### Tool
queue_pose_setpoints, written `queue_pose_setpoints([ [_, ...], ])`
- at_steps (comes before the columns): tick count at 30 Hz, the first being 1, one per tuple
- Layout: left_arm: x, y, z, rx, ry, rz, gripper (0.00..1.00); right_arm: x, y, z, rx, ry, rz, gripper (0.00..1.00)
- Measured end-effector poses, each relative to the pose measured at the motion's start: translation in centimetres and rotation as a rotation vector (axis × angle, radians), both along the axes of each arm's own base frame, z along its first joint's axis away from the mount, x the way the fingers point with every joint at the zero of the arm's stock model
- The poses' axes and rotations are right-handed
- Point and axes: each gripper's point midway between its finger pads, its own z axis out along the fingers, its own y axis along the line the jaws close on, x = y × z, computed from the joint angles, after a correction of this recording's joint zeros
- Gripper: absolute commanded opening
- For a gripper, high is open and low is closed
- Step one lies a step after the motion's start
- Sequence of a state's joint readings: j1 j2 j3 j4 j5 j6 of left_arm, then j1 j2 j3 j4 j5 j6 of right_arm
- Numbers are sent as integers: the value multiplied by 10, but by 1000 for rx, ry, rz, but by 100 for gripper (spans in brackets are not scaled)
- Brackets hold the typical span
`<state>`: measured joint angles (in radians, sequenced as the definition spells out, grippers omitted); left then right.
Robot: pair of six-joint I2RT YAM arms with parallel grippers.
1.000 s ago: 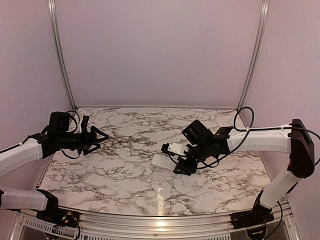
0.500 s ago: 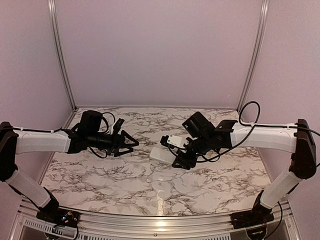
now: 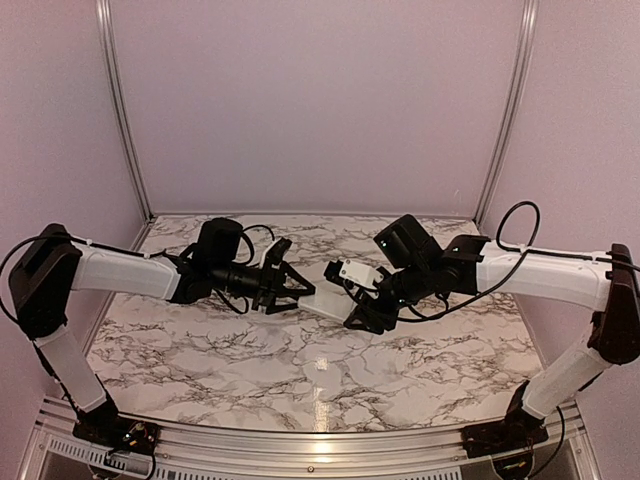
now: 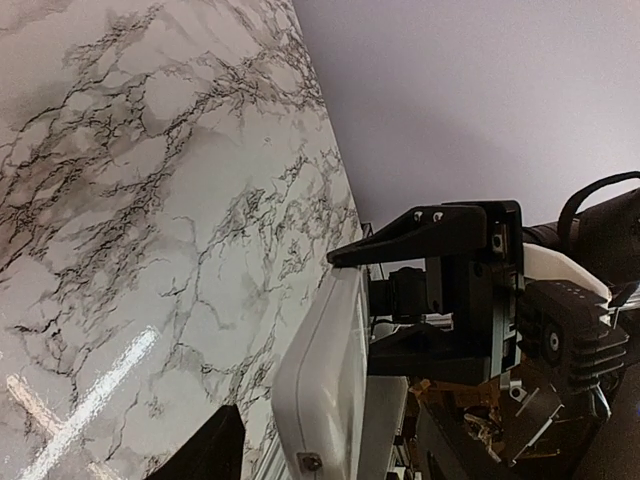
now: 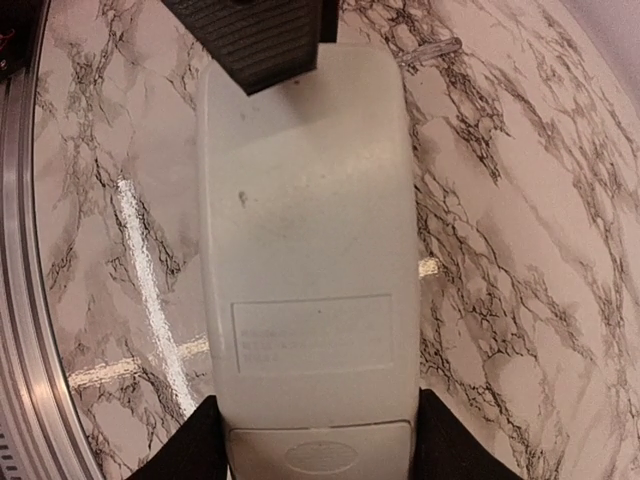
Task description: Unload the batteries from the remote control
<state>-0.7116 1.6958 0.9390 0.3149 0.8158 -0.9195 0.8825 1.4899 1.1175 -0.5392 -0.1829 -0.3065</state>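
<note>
**Bracing stage, before the battery bay is opened.** The right claw point(image 5: 315, 445) is closed on the remote control point(image 5: 305, 260), with its fingers pressing the two long edges at the near end. The body runs straight out ahead of that claw and appears raised off the marble surface point(image 3: 200, 350).

The face turned toward the right wrist is the back. It shows a plain label panel and, nearest the claw, a seamed cover point(image 5: 318, 455) that seems to be in place. No batteries are visible; they are judged to lie beneath that cover.

The left claw point(image 3: 288, 290) stands spread at the remote's far end. One ribbed pad point(image 5: 255, 30) sits over the back face, and there is a gap between the other finger and the body, so it grips nothing. A slim tool point(image 5: 430, 48) lies on the surface beyond the right claw, off to one side.

The step in hand is steadying the remote between both arms. Next, the left claw probably needs to close on the far end, so that one arm can hold while the other works the cover open.
</note>
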Motion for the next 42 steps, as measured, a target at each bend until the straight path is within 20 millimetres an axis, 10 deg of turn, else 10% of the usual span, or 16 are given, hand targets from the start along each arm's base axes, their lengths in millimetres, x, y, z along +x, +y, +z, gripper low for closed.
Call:
queue_pose_setpoints([
  [29, -12, -37, -4, -38, 77, -121, 0, 3, -2, 0, -12, -18, -2, 54],
  [36, -12, -39, -1, -54, 71, -121, 0, 7, -2, 1, -12, -34, -17, 98],
  [42, -18, -38, -7, -63, 66, -123, 0, 14, -7, 6, -17, -62, -68, 98],
])
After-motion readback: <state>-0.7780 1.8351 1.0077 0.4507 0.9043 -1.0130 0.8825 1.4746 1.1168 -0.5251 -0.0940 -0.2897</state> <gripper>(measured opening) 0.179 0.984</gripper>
